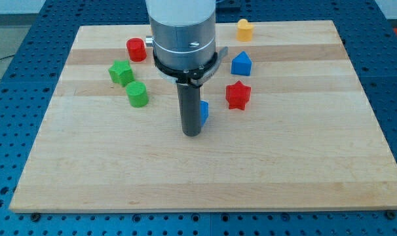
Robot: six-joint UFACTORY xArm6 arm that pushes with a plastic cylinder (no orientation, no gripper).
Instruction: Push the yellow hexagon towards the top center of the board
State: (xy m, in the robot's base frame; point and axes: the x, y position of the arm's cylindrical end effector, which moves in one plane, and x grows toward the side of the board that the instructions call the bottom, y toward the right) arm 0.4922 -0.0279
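Observation:
The yellow block [244, 29] sits near the board's top edge, right of centre; its exact shape is hard to make out. My tip [192, 134] rests on the board near the middle, well below and left of the yellow block. A blue block [204, 112] is right beside the rod on its right side, mostly hidden by it. The arm's grey body hides the top centre of the board.
A red cylinder [136, 49] stands at the upper left. A green star-like block [121, 72] and a green cylinder [137, 95] lie at the left. A blue house-shaped block [241, 63] and a red star [238, 95] lie right of the rod. The wooden board [283, 164] lies on a blue table.

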